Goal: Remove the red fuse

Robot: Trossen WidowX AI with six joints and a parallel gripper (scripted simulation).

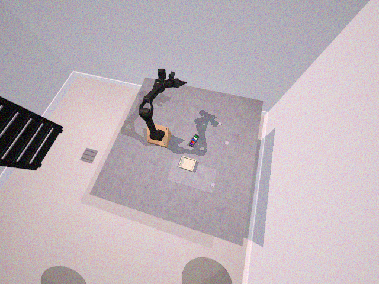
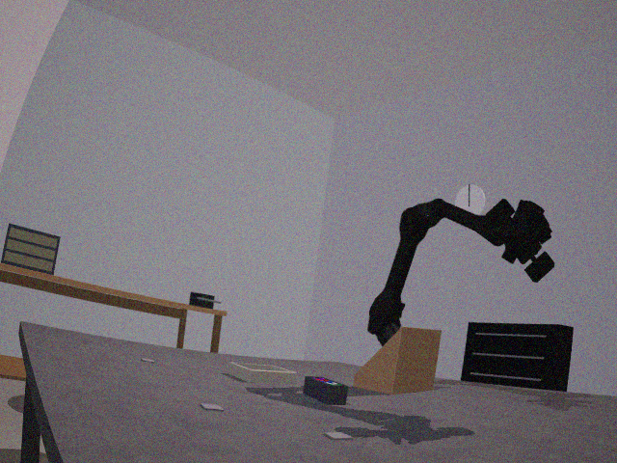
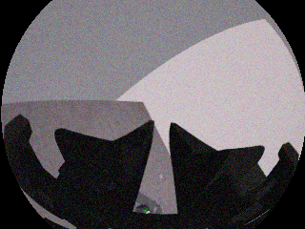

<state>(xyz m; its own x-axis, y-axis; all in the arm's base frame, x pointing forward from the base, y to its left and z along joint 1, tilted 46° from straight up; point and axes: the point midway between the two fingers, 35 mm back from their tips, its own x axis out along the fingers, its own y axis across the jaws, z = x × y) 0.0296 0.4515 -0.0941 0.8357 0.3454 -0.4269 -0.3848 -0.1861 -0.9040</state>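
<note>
The red fuse (image 1: 192, 143) sits in the block (image 1: 193, 140) near the middle of the grey table (image 1: 153, 189), at the block's end toward the tray (image 1: 187, 163), with violet, blue, green and white fuses in the row beyond it. From here it looks small, stiff and light, likely smooth plastic that could slip, so I would pinch its exposed top across the 2 flat faces, square and centred, and draw it straight up so it does not rock against the violet fuse next to it. The tray lies just beside the block, toward the table's near edge in the top view.

The arm (image 1: 146, 110) rises from the wooden base (image 1: 159, 136) and reaches high over the table's far edge, well apart from the block. Its gripper (image 2: 538, 265) hangs in the air with the fingers drawn nearly together around nothing. It must open again before any approach to the fuse.
</note>
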